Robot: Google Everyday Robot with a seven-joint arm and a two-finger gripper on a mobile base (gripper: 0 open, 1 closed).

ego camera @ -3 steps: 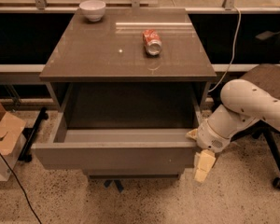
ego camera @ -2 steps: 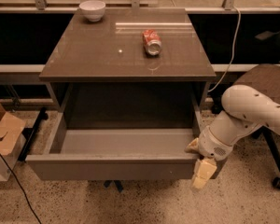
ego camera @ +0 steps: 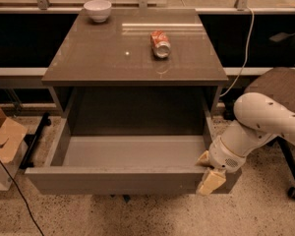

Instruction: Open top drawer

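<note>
The top drawer (ego camera: pixel 113 180) is seen drawn far out of the grey-brown cabinet (ego camera: pixel 103 58), toward the bottom of the view, with its flat handleless front panel nearest the camera and its plain grey box open to view and holding nothing visible. The gripper (ego camera: pixel 203 175) is found at the right end of that front panel, low on the right side of the view. Its 2 tan fingers (ego camera: pixel 210 182) are set on either side of the panel, 1 inside the box and 1 against the outer face, so that the panel's edge sits loosely between them. The white arm (ego camera: pixel 265 119) is seen reaching in from the right, bent down toward the drawer's corner. On the cabinet's glossy top, a white bowl (ego camera: pixel 97 10) is placed upright near the back left corner, and a red soda can (ego camera: pixel 160 44) is laid on its side right of centre, well apart from the bowl. An office chair (ego camera: pixel 278 85) is seen on its castors to the right of the cabinet, behind the arm. A cardboard box (ego camera: pixel 2 136) is seen on the speckled floor (ego camera: pixel 137 215) at the left edge.
</note>
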